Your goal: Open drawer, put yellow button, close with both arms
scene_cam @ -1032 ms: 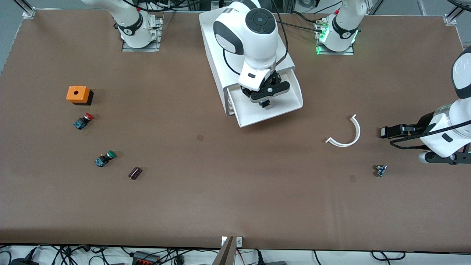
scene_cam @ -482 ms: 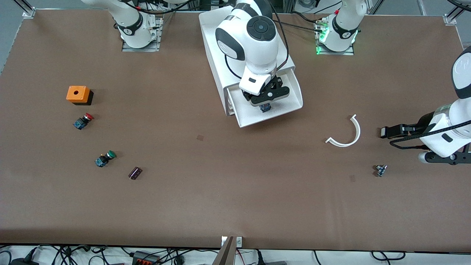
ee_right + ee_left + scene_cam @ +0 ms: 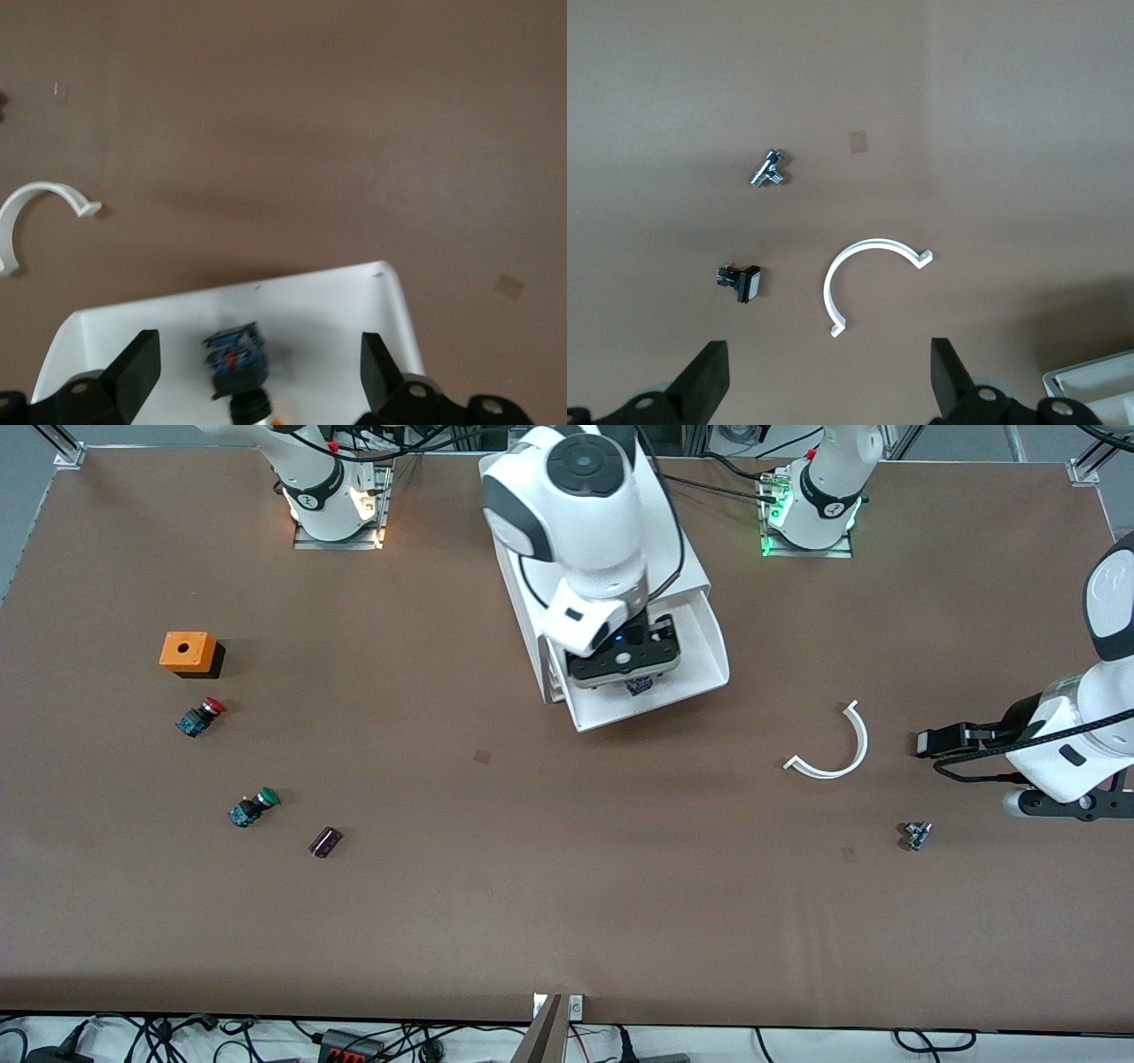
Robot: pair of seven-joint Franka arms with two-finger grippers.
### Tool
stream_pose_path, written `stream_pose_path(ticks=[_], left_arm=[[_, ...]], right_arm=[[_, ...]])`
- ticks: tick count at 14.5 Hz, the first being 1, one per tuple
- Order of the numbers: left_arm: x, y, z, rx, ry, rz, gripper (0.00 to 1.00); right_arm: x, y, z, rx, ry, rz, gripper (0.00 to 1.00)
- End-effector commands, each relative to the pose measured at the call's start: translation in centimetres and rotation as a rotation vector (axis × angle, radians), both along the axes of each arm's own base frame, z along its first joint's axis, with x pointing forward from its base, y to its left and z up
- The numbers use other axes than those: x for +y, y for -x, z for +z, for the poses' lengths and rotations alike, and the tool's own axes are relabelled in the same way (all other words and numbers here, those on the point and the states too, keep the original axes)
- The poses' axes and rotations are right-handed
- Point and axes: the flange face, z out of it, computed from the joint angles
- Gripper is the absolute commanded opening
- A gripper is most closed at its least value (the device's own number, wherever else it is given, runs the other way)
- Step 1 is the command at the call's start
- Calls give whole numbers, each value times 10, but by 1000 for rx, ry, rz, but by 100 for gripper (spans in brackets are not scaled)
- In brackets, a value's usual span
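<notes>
The top drawer (image 3: 704,657) of the white cabinet (image 3: 518,558) stands pulled open. The yellow button (image 3: 638,685) lies in it, and from the front only its blue body shows. In the right wrist view the button (image 3: 235,359) lies on the drawer floor (image 3: 354,310), with a sliver of orange cap at the picture's edge. My right gripper (image 3: 625,666) hangs over the drawer, open and empty, its fingers wide apart on either side of the button (image 3: 257,372). My left gripper (image 3: 1076,808) waits open (image 3: 828,381) over the table at the left arm's end.
A white arc (image 3: 833,748) and a small metal part (image 3: 917,835) lie near my left gripper, and a small black-and-white part (image 3: 741,283) lies beside them. An orange box (image 3: 188,652), a red button (image 3: 200,716), a green button (image 3: 252,807) and a dark cylinder (image 3: 325,841) lie toward the right arm's end.
The button came down into the drawer and now lies there free. My right gripper has risen a little. The left arm has barely moved.
</notes>
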Motion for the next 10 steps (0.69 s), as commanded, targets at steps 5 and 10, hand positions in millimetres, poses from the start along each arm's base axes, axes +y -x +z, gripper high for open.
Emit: stream_pose_path(ticks=[5, 10], left_arm=[[-50, 8, -28, 13, 131, 177, 100], [-148, 10, -68, 24, 152, 206, 100]], right_arm=[[-175, -109, 20, 52, 106, -114, 100], [-317, -163, 16, 101, 187, -9, 100]])
